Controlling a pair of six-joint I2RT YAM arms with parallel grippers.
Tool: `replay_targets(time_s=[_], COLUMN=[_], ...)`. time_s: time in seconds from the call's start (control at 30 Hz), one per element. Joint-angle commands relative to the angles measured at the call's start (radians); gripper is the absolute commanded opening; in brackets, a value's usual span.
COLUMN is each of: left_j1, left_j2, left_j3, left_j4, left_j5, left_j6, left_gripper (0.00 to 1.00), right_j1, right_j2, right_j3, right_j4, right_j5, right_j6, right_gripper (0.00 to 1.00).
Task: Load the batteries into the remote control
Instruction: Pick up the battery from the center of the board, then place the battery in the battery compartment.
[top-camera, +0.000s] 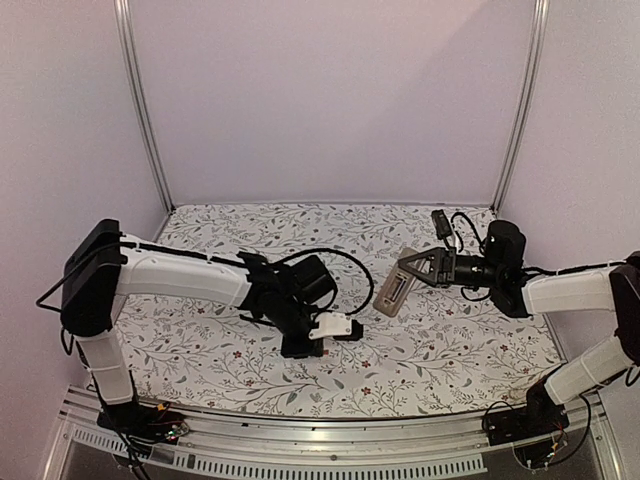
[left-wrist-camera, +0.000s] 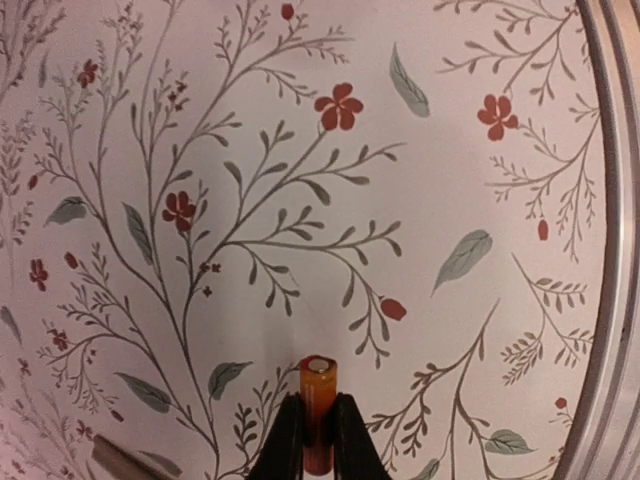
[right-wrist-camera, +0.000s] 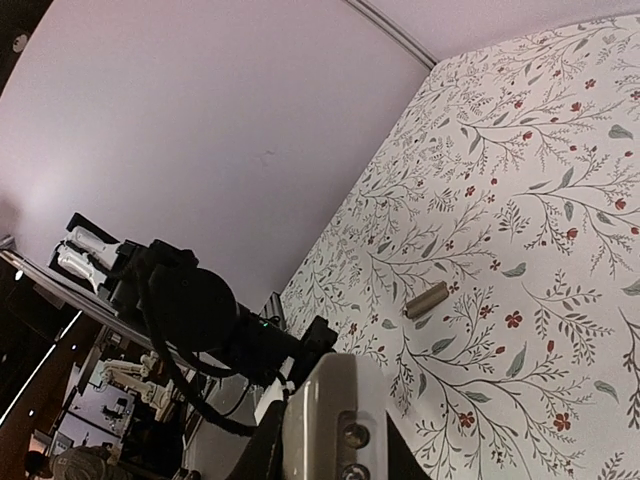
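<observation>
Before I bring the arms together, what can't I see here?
The orange battery: left wrist view, lower end hidden by the fingers and the bottom edge.
The remote: right wrist view, cut off at the bottom; its bay too small in top view.
The brown battery: left wrist view, cut off at the lower left; whole in right wrist view.

No legible text, label, brand, number or sign anywhere. Orange battery (left-wrist-camera: 318, 408): casing print unreadable. Remote control (top-camera: 392, 291): too small for any lettering. Counter (top-camera: 470, 340): floral pattern only.
</observation>
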Motion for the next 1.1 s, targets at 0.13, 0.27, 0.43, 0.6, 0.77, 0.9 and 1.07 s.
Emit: replay_targets(time_s=[0.13, 0.27, 0.43, 0.6, 0.77, 0.9, 1.07], left_j1=[0.053, 0.060, 0.057, 0.058, 0.058, 0.056, 0.055], left_j2=[-0.212, -0.205, -0.154, -0.138, -0.079, -0.020, 0.013], left_j3=[0.026, 0.119, 0.238, 0.244, 0.288, 0.331, 0.354], left_j4=[0.130, 0.063, -0.074, -0.084, -0.107, -0.139, -0.155], left_j5=[0.043, 0.034, 0.044, 0.058, 0.068, 0.057, 0.048], left_j6=[-0.415, -0.614, -0.796, -0.890, -0.967, -1.004, -1.025], left_gripper=[0.00, 0.00, 0.00, 0.00, 0.00, 0.00, 0.00], right_j1=[0.000, 0.027, 0.092, 0.133, 0.162, 0.191, 0.214], right_j2=[0.070, 0.109, 0.176, 0.240, 0.303, 0.359, 0.410], right_j3=[0.022, 0.042, 0.067, 0.078, 0.086, 0.089, 0.098], right_j4=[-0.023, -0.027, -0.018, 0.042, 0.138, 0.218, 0.287], right_j5=[0.059, 0.090, 0.148, 0.188, 0.214, 0.230, 0.234], right_j6=[0.031, 0.060, 0.101, 0.158, 0.232, 0.287, 0.339], right_gripper=[0.00, 0.00, 0.00, 0.00, 0.00, 0.00, 0.00])
